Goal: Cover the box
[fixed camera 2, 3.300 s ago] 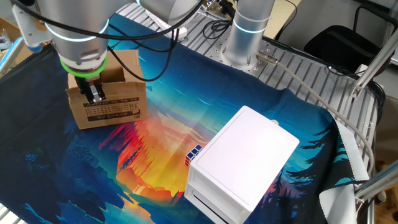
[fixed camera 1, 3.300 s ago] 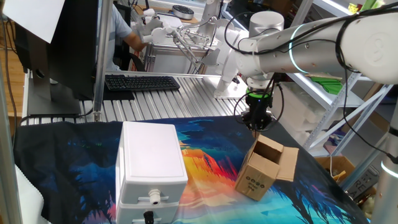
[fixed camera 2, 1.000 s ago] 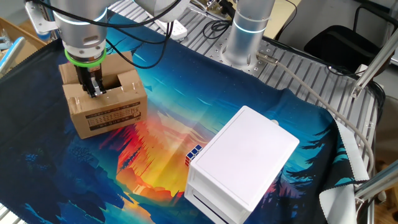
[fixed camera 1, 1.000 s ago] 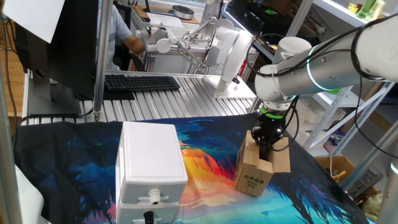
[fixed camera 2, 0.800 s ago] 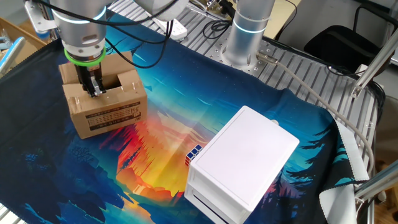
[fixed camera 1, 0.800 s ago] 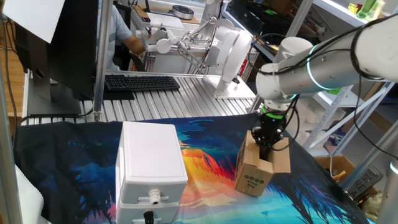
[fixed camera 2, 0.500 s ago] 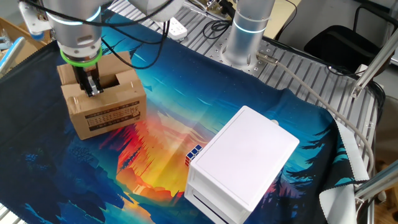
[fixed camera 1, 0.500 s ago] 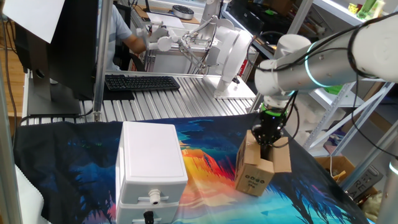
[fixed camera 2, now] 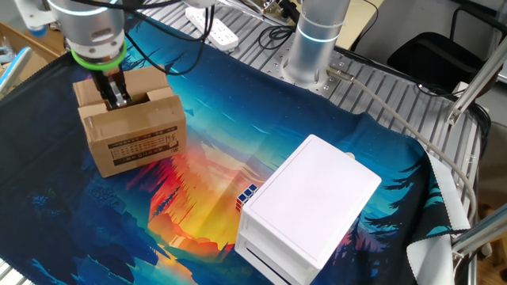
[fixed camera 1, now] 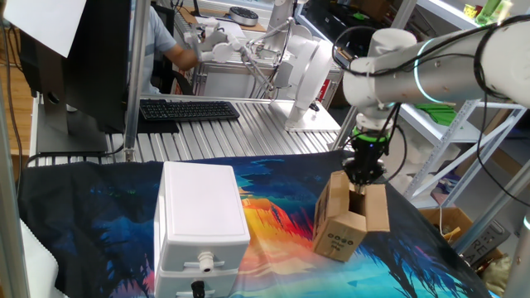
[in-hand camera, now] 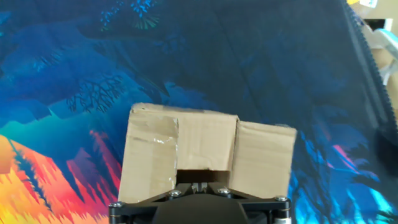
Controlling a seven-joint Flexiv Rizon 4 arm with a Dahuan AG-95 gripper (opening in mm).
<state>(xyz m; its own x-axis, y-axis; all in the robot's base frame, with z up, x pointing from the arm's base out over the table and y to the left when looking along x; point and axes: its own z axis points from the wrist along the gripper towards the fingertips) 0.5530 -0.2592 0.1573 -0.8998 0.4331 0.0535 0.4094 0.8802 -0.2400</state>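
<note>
The box (fixed camera 1: 338,225) is a small brown carton on the colourful mat, right of the white case. In one fixed view one flap stands up on its left and another (fixed camera 1: 378,207) leans out to the right. My gripper (fixed camera 1: 363,177) hangs just over the box's top with its fingers together, holding nothing. From the other fixed view the gripper (fixed camera 2: 116,100) is at the back of the box (fixed camera 2: 136,136), whose printed side faces front. The hand view looks down on the box (in-hand camera: 205,146) with flaps folded over the top, and my gripper (in-hand camera: 199,185) is at a dark gap.
A large white plastic case (fixed camera 1: 201,217) (fixed camera 2: 310,207) sits in the middle of the mat, with a small coloured cube (fixed camera 2: 246,194) beside it. A keyboard (fixed camera 1: 189,109) lies behind on the slatted table. The arm's base (fixed camera 2: 314,41) stands at the back.
The gripper has moved sideways and slightly down to just above the box's top opening. It stays shut. The box has barely moved.
</note>
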